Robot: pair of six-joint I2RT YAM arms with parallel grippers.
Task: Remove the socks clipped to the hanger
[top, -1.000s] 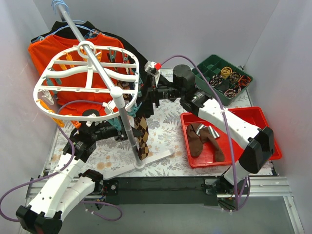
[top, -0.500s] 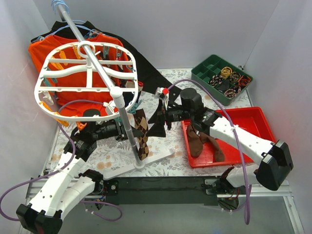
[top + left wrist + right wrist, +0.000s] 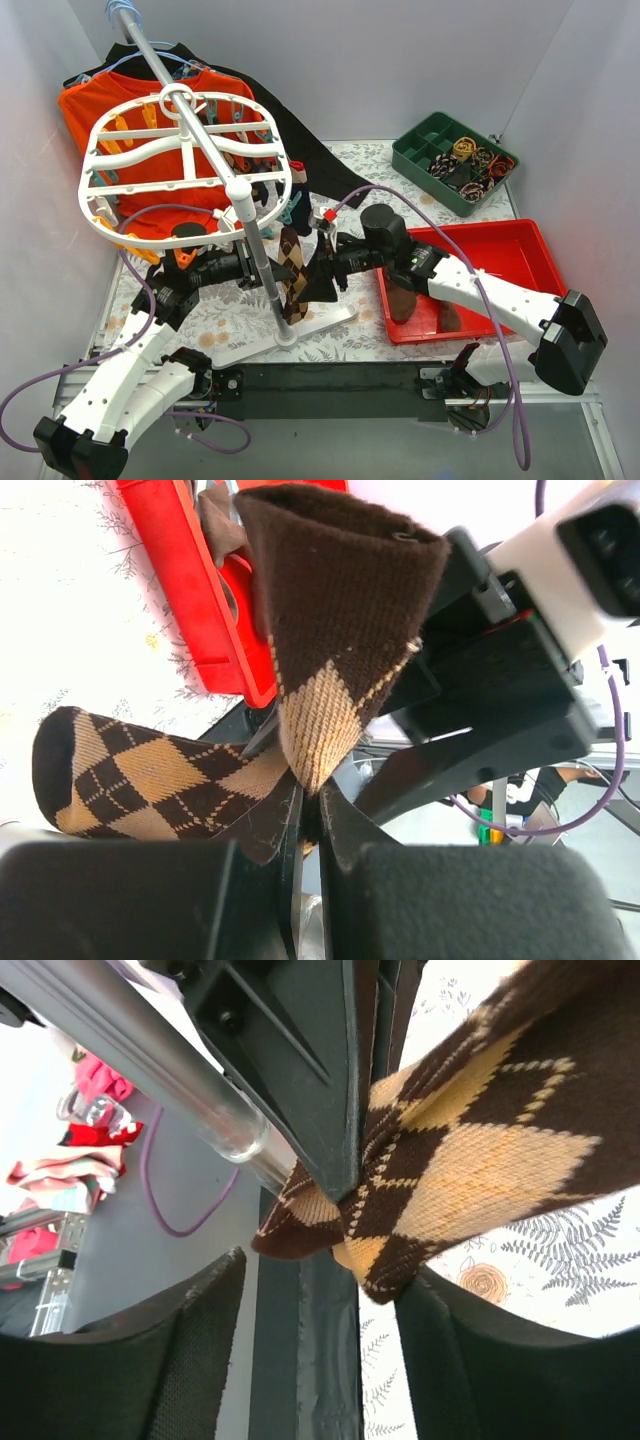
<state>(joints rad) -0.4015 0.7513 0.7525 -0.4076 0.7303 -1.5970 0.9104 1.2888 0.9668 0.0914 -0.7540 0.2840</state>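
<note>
Risk: sock (image 3: 322, 695) beside pole (image 3: 258, 250), L gripper (image 3: 312, 830) clamped on it, R gripper (image 3: 320, 1285) wide open w/ nothing held, so my tug could topple hanger (image 3: 188, 150).

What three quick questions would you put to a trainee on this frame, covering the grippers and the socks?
1. True or false: the right gripper is shut on the argyle sock.
2. Which one pinches that sock? A. the left gripper B. the right gripper C. neither
3. Fill in: the brown socks already off lie in the ___ tray.

Key: 1. False, its fingers are spread open on either side of the sock. 2. A. 3. Red.
</note>
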